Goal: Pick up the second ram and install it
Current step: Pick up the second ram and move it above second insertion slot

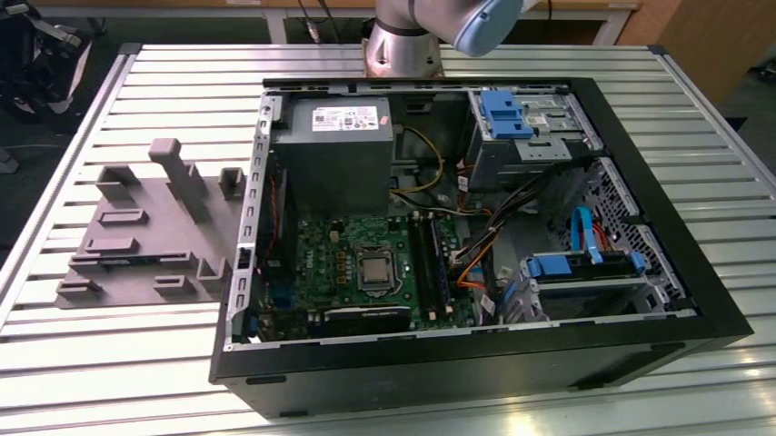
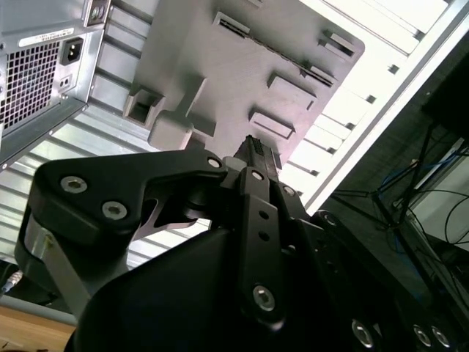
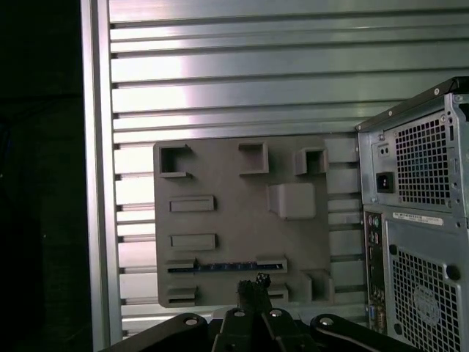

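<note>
The second ram (image 3: 220, 266) is a thin dark strip lying between two low blocks of the grey fixture plate (image 3: 242, 227). In the second wrist view the ram (image 2: 280, 53) shows as a dark line on the same plate (image 2: 220, 66). My gripper (image 3: 253, 287) hangs well above the plate, short of the strip. Its fingers (image 2: 258, 158) are pressed together, shut with nothing between them. In the exterior view the plate (image 1: 145, 236) lies left of the open computer case, whose green motherboard (image 1: 352, 263) carries long black memory slots (image 1: 427, 250).
The black computer case (image 1: 485, 354) stands open on the slatted aluminium table (image 1: 122, 363), and its rear panel (image 3: 418, 220) is close beside the fixture plate. Inside are a grey power supply (image 1: 330, 145), blue drive brackets (image 1: 582, 265) and loose cables. The table edge (image 3: 95, 183) runs along the plate's side away from the case.
</note>
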Available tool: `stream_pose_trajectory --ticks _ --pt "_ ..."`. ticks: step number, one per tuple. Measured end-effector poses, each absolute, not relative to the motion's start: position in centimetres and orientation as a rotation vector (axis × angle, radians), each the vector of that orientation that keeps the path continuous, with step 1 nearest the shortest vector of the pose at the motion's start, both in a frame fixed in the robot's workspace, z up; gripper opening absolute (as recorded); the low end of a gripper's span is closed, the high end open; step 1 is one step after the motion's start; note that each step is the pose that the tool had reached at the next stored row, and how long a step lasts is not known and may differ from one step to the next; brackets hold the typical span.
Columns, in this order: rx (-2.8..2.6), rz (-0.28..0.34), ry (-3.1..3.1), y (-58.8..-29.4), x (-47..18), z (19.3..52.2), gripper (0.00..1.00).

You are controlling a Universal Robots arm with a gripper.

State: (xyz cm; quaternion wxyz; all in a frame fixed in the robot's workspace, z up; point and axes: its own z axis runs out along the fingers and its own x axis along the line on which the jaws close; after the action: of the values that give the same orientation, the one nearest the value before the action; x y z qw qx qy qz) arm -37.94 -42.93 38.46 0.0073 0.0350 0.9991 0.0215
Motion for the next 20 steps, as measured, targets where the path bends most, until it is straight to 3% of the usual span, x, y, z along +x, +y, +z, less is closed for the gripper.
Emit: stream_pose_trajectory --ticks 20 --pt "-0.091 0.069 3.128 -42.93 -37.96 38.45 0.11"
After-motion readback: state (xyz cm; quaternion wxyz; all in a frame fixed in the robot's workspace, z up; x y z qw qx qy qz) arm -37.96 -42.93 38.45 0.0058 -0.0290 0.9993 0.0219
